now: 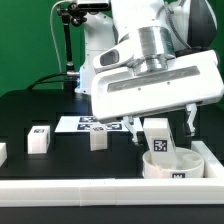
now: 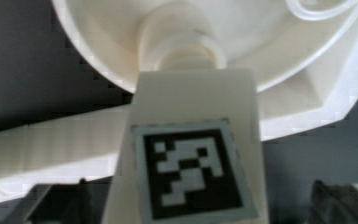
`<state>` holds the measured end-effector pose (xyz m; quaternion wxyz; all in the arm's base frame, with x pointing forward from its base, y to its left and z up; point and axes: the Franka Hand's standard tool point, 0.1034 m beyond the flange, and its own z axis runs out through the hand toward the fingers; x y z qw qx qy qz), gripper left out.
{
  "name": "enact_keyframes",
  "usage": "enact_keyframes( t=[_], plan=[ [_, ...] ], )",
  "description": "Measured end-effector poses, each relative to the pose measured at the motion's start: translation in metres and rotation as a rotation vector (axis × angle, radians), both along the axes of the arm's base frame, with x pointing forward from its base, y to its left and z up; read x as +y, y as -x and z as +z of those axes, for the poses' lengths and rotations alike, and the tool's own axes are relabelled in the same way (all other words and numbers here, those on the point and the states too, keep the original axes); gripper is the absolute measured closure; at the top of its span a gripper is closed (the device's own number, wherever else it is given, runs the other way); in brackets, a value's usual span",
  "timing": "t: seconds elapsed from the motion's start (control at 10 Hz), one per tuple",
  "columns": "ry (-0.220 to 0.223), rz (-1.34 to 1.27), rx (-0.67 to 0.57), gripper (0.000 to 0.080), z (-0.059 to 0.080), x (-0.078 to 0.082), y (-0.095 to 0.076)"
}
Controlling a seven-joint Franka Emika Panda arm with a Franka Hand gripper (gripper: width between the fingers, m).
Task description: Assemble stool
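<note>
The robot's two fingers (image 1: 134,127) are hanging spread wide on either side of a white plastic rectangular leg block carrying a black-and-white square tag (image 1: 158,136), and a sliver of space is showing between each finger and the block, so they are gripping nothing. In the wrist view the fingers (image 2: 345,200) are sitting apart from the block's (image 2: 194,140) sides, with a dark gap visible.

That block is standing at a slant on the round, low white plastic disc seat (image 1: 165,168), its far end meeting a rounded socket neck in the seat (image 2: 105,40). The seat is resting on the black counter (image 1: 40,110) at the exterior view's right, near a raised white rail (image 1: 100,190) running along the front edge.

Two more small white tagged leg blocks (image 1: 40,140) (image 1: 98,138) are lying loose on the counter towards the exterior view's left, well apart from the seat. The marker board (image 1: 85,124) is lying flat behind them.
</note>
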<state>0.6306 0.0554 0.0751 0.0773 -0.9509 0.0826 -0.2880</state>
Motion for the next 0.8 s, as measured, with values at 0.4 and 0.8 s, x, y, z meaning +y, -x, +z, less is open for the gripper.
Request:
enact_keyframes(
  t=[0.4, 0.8],
  plan=[
    [0.0, 0.007, 0.011, 0.0151, 0.017, -0.007, -0.005],
    [-0.003, 0.01, 0.015, 0.0151, 0.035, -0.01, -0.009]
  ],
)
